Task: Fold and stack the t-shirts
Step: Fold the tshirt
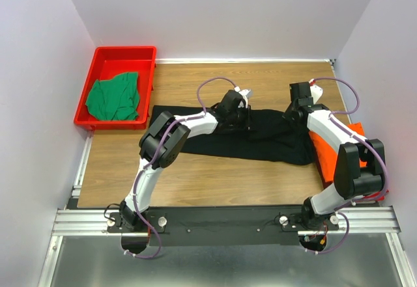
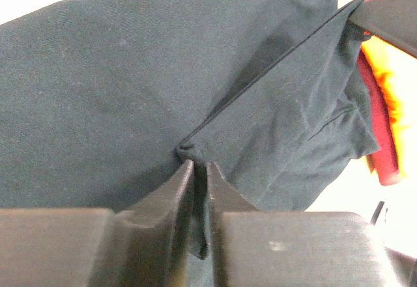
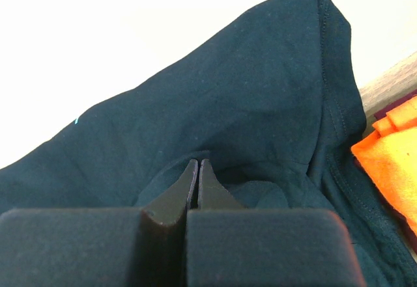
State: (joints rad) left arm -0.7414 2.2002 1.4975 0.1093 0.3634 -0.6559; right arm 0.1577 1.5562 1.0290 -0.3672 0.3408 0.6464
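Observation:
The black t-shirt (image 1: 260, 140) lies spread across the middle of the table. My left gripper (image 1: 246, 116) is over its middle and is shut on a fold of the black cloth (image 2: 98, 92), which shows pinched between the jaws (image 2: 200, 164). My right gripper (image 1: 291, 112) is at the shirt's right part and is shut on the black cloth (image 3: 247, 92), jaws together (image 3: 198, 163). A hem runs taut between the two grippers. The orange t-shirt (image 1: 324, 158) lies at the right under my right arm. The green t-shirt (image 1: 115, 97) lies bunched in the red tray.
The red plastic tray (image 1: 124, 54) stands at the back left corner of the table. Walls close in the table at the back and both sides. The orange cloth shows at the right edge of both wrist views (image 2: 391, 85) (image 3: 391, 157).

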